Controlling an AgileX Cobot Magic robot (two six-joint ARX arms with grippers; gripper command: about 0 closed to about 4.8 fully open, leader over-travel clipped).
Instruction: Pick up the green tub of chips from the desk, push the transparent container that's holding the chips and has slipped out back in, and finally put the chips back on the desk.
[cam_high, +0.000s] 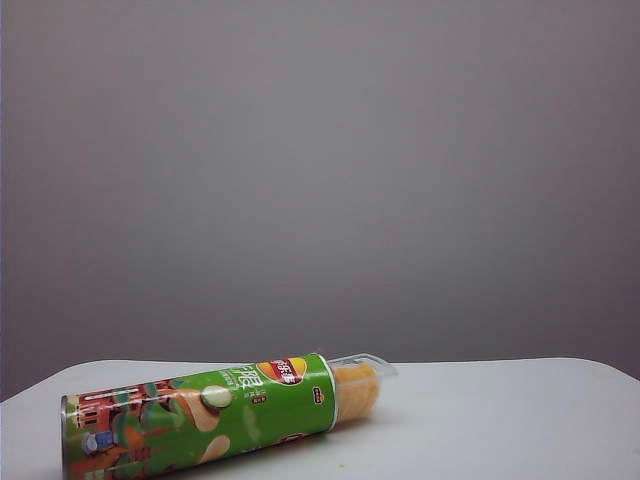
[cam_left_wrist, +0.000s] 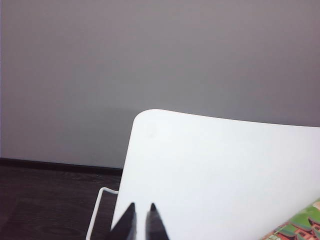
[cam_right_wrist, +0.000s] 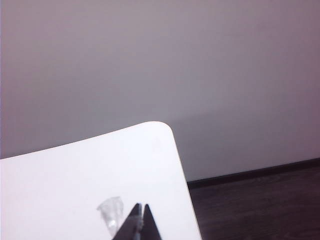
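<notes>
Task status: no step done yet. Green tub of chips (cam_high: 200, 415) lies on its side at the near-left part of the worktop (cam_high: 500, 420), untouched; transparent container (cam_high: 362, 385) protrudes from its open end w/ chips (cam_high: 355, 392) visible inside. Left end effector (cam_left_wrist: 141, 220): tips nearly together, empty, above the worktop edge. Right end effector (cam_right_wrist: 139, 220): tips together, empty, high above the worktop. Remaining: lift tub, push container in, set tub down. Tub looks intact, bright green, w/ metal rim.

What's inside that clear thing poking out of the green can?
Yellow-orange chips show through the transparent container. How far the stack runs is hidden inside the green tub of chips, lying on the desk.
</notes>
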